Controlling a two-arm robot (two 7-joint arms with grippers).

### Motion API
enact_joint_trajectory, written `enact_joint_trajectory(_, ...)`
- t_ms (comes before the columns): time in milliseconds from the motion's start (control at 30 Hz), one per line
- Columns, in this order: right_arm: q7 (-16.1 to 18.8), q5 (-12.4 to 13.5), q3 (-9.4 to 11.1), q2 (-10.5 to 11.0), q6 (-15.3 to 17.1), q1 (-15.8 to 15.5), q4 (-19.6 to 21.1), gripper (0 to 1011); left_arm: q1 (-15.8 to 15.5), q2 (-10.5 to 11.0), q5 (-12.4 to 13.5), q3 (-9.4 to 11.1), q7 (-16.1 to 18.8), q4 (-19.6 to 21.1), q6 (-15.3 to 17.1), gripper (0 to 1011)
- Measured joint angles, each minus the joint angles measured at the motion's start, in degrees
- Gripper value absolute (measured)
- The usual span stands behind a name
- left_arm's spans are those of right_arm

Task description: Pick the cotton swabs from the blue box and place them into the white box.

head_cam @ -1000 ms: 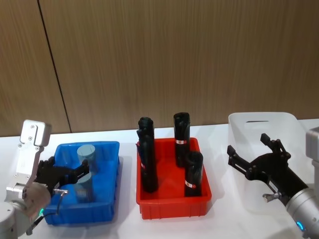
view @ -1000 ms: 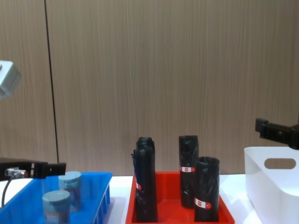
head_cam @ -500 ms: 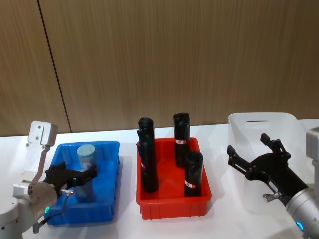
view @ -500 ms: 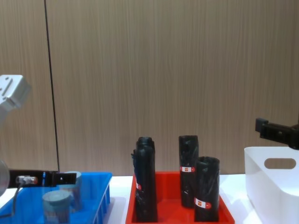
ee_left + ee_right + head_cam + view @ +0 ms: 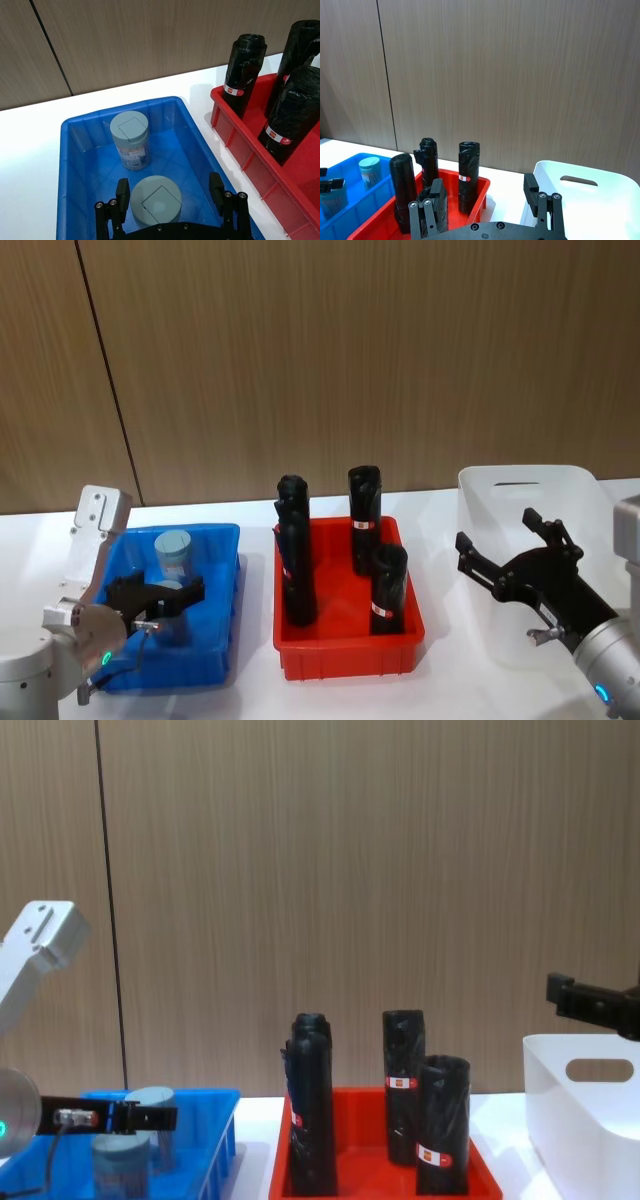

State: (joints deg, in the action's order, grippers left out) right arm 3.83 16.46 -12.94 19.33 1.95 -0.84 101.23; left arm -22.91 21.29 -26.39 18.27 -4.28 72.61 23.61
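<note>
**Grasp approach.** The left claw (image 5: 169, 187) was spread wide, with the near jar (image 5: 156, 199) of cotton swabs upright between its fingers. The tips flanked the lid without touching it. The far jar (image 5: 131, 137) stood upright just beyond the claw, and both were in the blue box (image 5: 75, 150). The left arm was nearer, and it probably needed to lower slightly before closing. The right claw (image 5: 495, 528), wide and empty, hovered against the white box (image 5: 520, 472), which looked empty. The red tray (image 5: 350, 650) held black rolls (image 5: 365, 505).
</note>
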Motion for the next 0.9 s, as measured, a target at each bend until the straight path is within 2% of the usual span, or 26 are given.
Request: enact_joint_trajectory(900,0.0,0.0,0.0,0.0,0.0,0.0,0.0,1002,-2.03,-1.25,3.86,0.37,-0.03,-4.29,1.22,1000)
